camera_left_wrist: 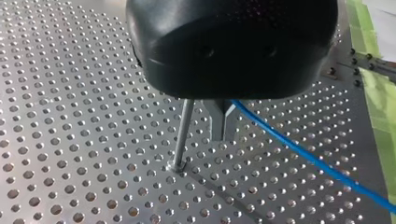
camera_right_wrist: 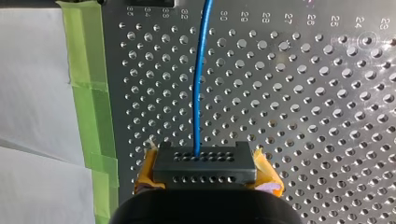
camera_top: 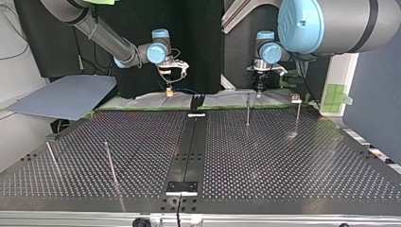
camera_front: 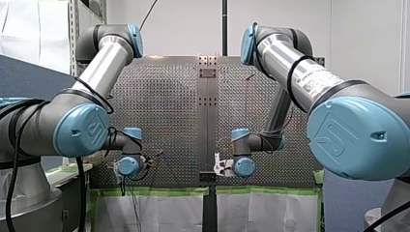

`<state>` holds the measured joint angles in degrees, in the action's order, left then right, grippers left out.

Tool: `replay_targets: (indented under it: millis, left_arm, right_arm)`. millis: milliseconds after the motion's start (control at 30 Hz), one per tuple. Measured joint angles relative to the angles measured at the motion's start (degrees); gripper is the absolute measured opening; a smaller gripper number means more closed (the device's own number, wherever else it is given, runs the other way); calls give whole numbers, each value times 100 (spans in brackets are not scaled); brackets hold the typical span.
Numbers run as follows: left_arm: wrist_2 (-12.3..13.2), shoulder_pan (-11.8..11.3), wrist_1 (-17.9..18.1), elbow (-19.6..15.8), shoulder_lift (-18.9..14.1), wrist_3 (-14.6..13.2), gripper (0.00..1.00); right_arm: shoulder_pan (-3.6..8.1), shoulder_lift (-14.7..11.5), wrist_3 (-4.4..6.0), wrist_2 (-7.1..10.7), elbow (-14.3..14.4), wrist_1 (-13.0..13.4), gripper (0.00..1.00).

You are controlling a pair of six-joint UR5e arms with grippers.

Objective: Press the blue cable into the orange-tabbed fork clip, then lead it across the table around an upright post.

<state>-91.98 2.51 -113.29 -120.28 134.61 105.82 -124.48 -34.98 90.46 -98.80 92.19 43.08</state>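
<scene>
— Where's the blue cable (camera_left_wrist: pixel 303 154)?
— Clenched in my left claw (camera_left_wrist: pixel 223 125), just beside an upright post (camera_left_wrist: pixel 181 135) on the counter (camera_left_wrist: pixel 70 116).
— And the right claw (camera_right_wrist: pixel 204 163)?
— The cable runs up to it; clenched or released, I cannot tell.

Perforated desk (camera_top: pixel 283 161).
Four thin posts (camera_top: pixel 248 109) stand in its holes; a dark strip (camera_top: pixel 190 142) splits it; green tape (camera_right_wrist: pixel 88 107) edges it; a blue cable (camera_right_wrist: pixel 198 93) perhaps rests on it.

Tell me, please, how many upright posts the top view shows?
4: left post, next post, far middle-right post, far right post; others may be hidden.
</scene>
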Motion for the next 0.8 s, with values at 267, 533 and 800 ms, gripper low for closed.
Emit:
replay_targets:
  millis: [267, 533, 800]
  left_arm:
    - [73, -2, -169, 286, 0, 161, 4]
    - [164, -27, -284, 491, 1, 329, 4]
    - [167, -137, -302, 565, 0, 398, 11]
  right_arm:
    - [30, 73, 0, -6, -69, -47, 0]
    - [174, 115, -3, 5, -164, -106, 0]
    - [270, 123, -71, 37, -486, -395, 0]
